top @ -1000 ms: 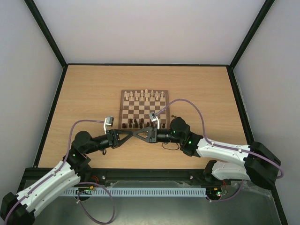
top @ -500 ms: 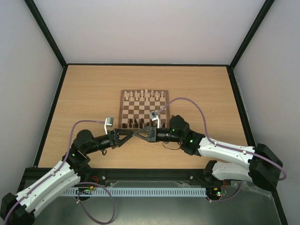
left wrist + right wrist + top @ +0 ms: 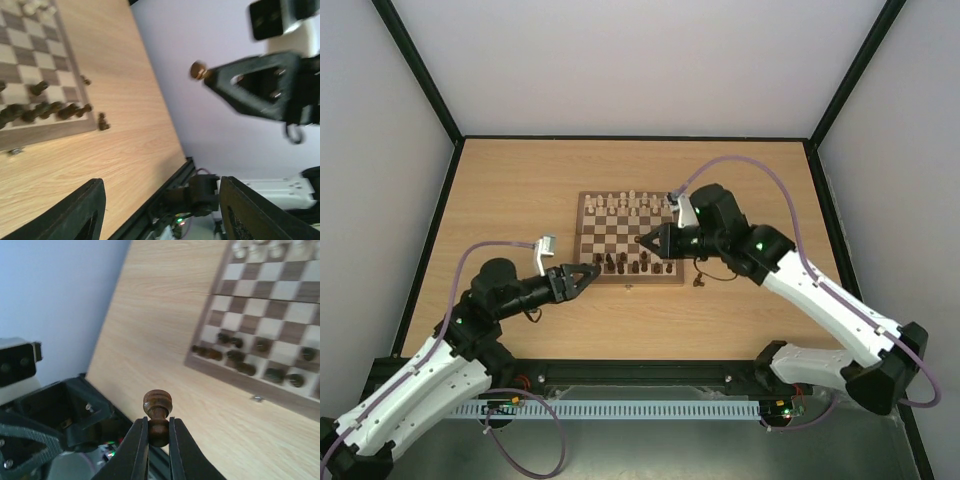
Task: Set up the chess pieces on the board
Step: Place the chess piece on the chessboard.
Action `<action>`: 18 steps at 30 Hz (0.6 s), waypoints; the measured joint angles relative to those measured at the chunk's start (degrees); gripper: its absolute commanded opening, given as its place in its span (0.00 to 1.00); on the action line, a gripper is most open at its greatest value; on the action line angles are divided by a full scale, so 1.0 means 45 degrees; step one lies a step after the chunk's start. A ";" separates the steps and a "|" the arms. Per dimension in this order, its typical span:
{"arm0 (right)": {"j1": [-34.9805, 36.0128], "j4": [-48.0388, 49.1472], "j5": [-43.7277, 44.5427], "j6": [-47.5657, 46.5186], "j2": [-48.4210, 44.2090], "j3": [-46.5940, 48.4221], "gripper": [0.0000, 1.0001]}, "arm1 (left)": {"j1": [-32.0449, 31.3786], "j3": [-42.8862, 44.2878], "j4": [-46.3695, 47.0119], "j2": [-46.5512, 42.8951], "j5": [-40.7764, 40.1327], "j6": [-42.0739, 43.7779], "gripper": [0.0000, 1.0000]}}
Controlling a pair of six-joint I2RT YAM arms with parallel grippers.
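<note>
The right pincer [image 3: 642, 239] is clenched on a dark pawn [image 3: 158, 416], holding it raised over the chessboard [image 3: 579, 225]. The other dark chess pieces [image 3: 625, 263] crowd the board's near rows, opposite the pale chessmen [image 3: 630, 203]. The left pincer [image 3: 590, 272] is released and empty, above the bench [image 3: 510, 200] beside the board's near left corner.

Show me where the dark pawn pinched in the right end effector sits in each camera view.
Top external: the dark pawn is at the tip of the right end effector, above the middle of the board.
Left wrist: upper right, against the wall, at that end effector's tip.
Right wrist: bottom centre, clamped between the fingers.
Shared landmark: the board's near border with its row of dark pieces.
</note>
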 measured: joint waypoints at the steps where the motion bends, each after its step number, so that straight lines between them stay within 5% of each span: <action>1: -0.0185 -0.0840 0.0185 -0.0393 0.0330 0.0617 0.04 | 0.0005 -0.0039 -0.0121 0.0223 -0.0015 0.0151 0.66; 9: -0.0471 -0.5644 0.2273 -0.2293 0.3390 0.3463 0.04 | 0.0039 -0.0350 -0.0476 0.1321 -0.0039 0.1156 0.66; 18: -0.0913 -0.7257 0.4376 -0.3133 0.6407 0.4099 0.03 | 0.0296 -0.0855 -0.0384 0.1394 0.0355 0.1666 0.66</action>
